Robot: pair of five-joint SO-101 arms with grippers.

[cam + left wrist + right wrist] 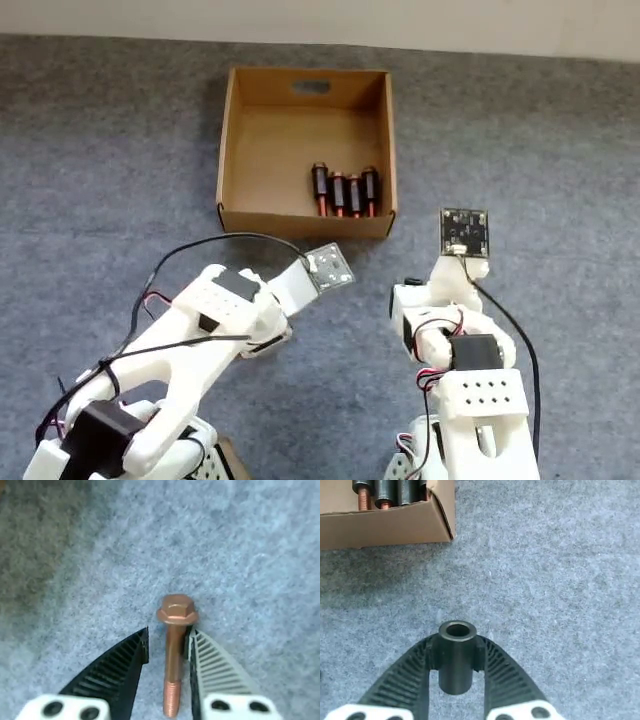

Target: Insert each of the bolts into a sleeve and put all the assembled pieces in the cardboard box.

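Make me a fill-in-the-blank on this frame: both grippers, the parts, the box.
1. The right gripper is shut on a black ___.
2. The copper bolt sits between the left gripper's fingers with its ___ end nearest the wrist camera.
3. The cardboard box holds ___ assembled pieces, lined up against one wall.

Missing words: sleeve; threaded; four.
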